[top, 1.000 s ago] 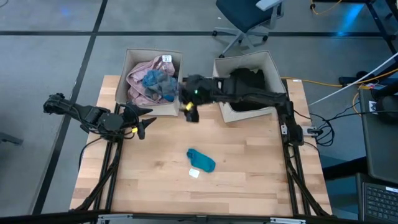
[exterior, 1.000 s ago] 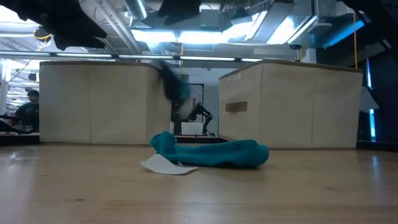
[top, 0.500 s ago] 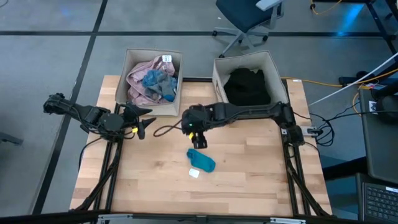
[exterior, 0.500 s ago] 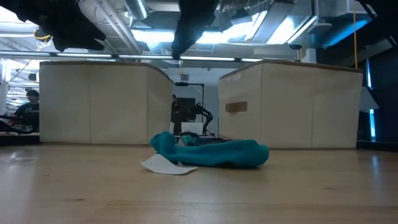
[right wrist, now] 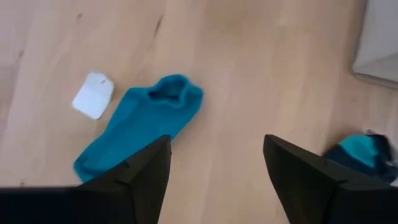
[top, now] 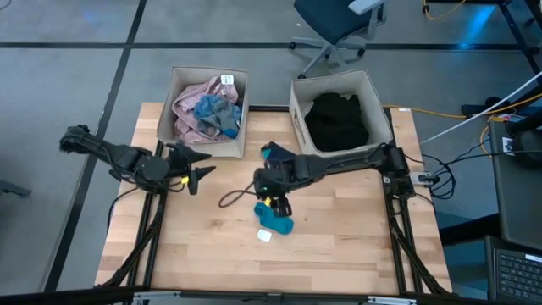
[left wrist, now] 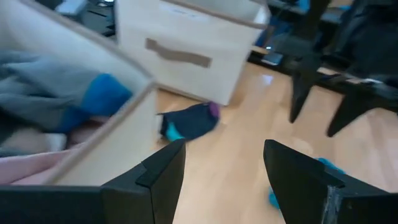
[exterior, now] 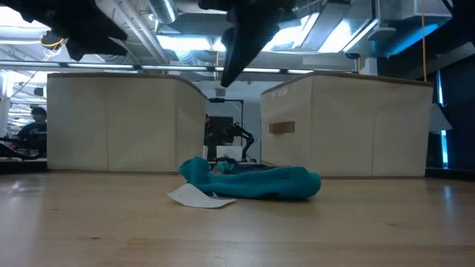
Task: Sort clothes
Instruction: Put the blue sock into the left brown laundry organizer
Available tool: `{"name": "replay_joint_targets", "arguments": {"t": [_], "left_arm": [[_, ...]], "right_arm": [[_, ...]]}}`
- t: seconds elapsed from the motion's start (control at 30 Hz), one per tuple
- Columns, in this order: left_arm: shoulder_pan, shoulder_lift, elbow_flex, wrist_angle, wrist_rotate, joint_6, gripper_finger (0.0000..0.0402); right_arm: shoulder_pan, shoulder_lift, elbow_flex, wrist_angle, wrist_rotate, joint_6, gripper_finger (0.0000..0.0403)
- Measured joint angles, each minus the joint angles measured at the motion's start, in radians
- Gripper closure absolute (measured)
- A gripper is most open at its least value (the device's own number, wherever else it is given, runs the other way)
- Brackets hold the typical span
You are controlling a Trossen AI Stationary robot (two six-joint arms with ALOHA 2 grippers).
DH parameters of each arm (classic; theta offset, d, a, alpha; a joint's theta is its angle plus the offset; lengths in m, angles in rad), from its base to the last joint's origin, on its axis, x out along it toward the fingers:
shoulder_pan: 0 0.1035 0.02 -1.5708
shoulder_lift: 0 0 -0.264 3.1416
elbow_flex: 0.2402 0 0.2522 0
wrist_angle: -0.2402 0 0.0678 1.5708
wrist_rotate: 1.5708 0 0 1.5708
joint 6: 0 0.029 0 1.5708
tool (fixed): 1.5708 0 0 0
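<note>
Right hand [top: 275,203]: we are seeing it hanging over the teal sock [top: 276,219] mid-table, fingers apart and holding nothing; in its wrist view the sock lies just past the fingers [right wrist: 140,177].
Just changed: 1 second ago this hand was up between the 2 bins; it has now swung down and forward to the sock, fingers narrowing slightly.
Meaning: we are judging the next pick is starting; this sock is still unsorted.
Other loose piece: a small dark item with teal [top: 269,153] is lying between the bins.
White tag [top: 264,236]: just off the sock's near edge; we are wanting it left behind.
Left hand [top: 198,172]: waiting, fingers apart, near the left bin [top: 172,110], which holds pink and blue clothes.
Right bin [top: 296,110]: holding black clothes.
Room: bare table [top: 339,246] is surrounding the sock, well clear of edges.
</note>
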State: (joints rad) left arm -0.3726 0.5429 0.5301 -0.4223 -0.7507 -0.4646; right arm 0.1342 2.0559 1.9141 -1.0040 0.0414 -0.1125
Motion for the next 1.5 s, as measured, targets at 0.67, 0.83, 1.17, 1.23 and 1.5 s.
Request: {"name": "replay_joint_targets", "arguments": {"t": [0.67, 0.83, 1.17, 1.23, 1.5], "left_arm": [[-0.136, 0.514, 0.000, 0.482, 0.065, 0.032, 0.0194], [-0.126, 0.678, 0.000, 0.637, 0.106, 0.033, 0.0194], [-0.061, 1.028, 0.027, 0.913, 0.199, 0.006, 0.0194], [-0.044, 1.093, 0.057, 0.911, 0.206, -0.004, 0.0194], [0.009, 1.305, 0.150, 0.878, 0.295, -0.029, 0.0198]], "right_arm": [[0.170, -0.307, -0.800, 0.744, 0.108, 0.196, 0.0153], [0.166, -0.305, -0.914, 0.916, 0.102, 0.226, 0.0153], [0.168, -0.305, -1.008, 1.002, 0.091, 0.264, 0.0153], [0.167, -0.305, -1.028, 1.051, 0.091, 0.265, 0.0153], [0.167, -0.305, -1.084, 1.155, 0.098, 0.271, 0.0153]]}}
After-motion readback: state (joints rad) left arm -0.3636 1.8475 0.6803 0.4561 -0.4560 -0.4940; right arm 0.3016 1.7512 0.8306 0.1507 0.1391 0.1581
